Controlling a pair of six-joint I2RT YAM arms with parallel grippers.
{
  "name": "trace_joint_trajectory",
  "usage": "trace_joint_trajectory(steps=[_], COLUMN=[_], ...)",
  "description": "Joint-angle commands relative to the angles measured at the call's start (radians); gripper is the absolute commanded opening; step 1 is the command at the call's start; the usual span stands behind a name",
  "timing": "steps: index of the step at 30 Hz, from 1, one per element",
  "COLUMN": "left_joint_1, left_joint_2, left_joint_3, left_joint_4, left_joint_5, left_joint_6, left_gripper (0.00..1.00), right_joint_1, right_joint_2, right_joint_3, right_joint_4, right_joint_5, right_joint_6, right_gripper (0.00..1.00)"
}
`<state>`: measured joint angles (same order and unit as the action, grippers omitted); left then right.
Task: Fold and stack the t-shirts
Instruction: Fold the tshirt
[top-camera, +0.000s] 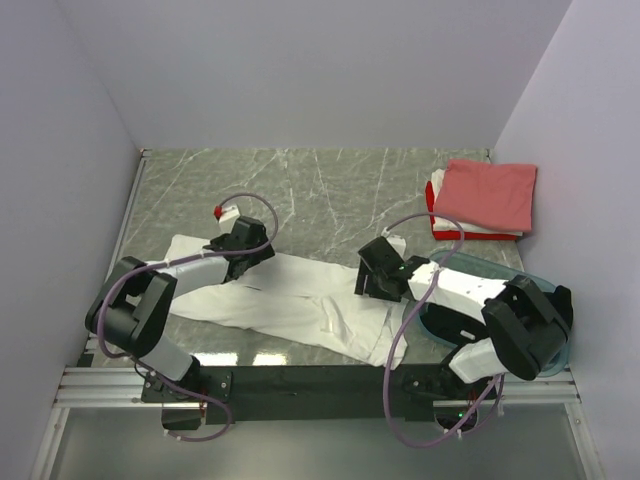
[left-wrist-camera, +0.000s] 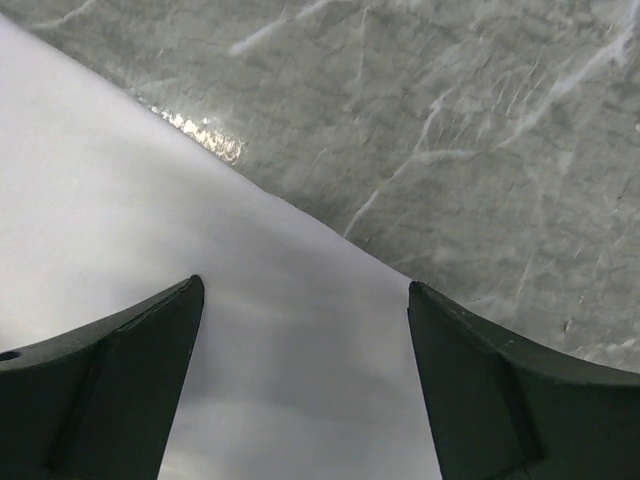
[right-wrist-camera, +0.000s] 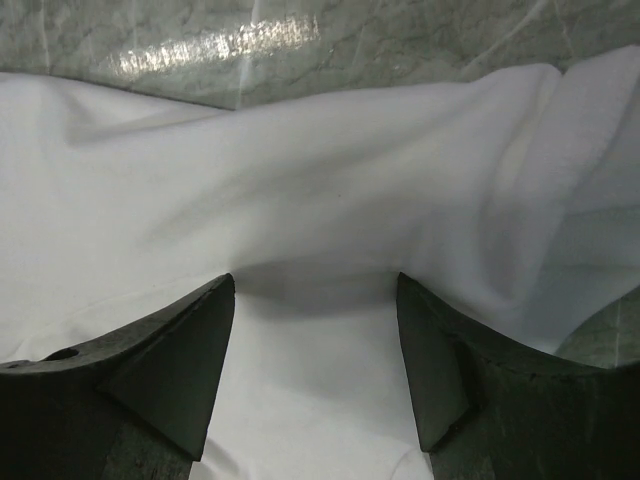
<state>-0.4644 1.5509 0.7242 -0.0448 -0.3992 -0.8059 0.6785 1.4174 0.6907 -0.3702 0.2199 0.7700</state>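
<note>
The left gripper (top-camera: 243, 243) and the right gripper (top-camera: 376, 270) have their fingertips hidden under the black wrist bodies in the top view. In the wrist views only the tips of the dark fingers show. I cannot tell whether they press on the large white cloth t-shirt (top-camera: 290, 305) or hang just over it. To the right of this t-shirt, the translucent teal plastic tub (top-camera: 500, 268) is mostly covered by the right arm. Just beyond the t-shirt's far left end is a small red and white part mounted on the left gripper.

The t-shirt lies as a long crumpled band across the near part of the grey-green marble-patterned table (top-camera: 330, 180). In the left wrist view its far edge runs diagonally, with bare table beyond it. Far to the right of it, well apart, a folded salmon-pink t-shirt (top-camera: 490, 192) rests on folded red and white t-shirts (top-camera: 475, 236), of which only the edges show.

Both grippers stand wide open and grip nothing. The left one is over the t-shirt's far edge near its left end. The right one is over its right part, where a soft fold rises in front of the fingers.
</note>
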Motion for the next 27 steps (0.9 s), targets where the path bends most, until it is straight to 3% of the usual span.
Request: trace_joint_trajectory(steps=[1, 6, 12, 20, 27], left_joint_1=[0.003, 0.010, 0.018, 0.027, 0.027], left_joint_2=[0.049, 0.055, 0.022, -0.026, -0.175], left_joint_3=[0.003, -0.006, -0.026, -0.077, -0.144], left_joint_4=[0.019, 0.017, -0.004, -0.027, -0.047], left_joint_5=[0.019, 0.010, -0.036, -0.046, -0.021], left_joint_6=[-0.026, -0.032, -0.049, -0.075, -0.130], left_gripper=[0.90, 0.91, 0.92, 0.93, 0.92], right_joint_1=[-0.033, -0.050, -0.062, -0.155, -0.203], right_joint_2=[0.035, 0.057, 0.161, 0.389, 0.576], right_joint_3=[-0.029, -0.027, 0.107, 0.364, 0.660], right_joint_4=[-0.019, -0.007, -0.027, -0.038, -0.116], right_joint_5=[0.016, -0.010, -0.016, -0.070, -0.102], right_joint_6=[0.023, 0.012, -0.032, -0.127, -0.187], right_gripper=[0.73, 0.73, 0.73, 0.73, 0.72])
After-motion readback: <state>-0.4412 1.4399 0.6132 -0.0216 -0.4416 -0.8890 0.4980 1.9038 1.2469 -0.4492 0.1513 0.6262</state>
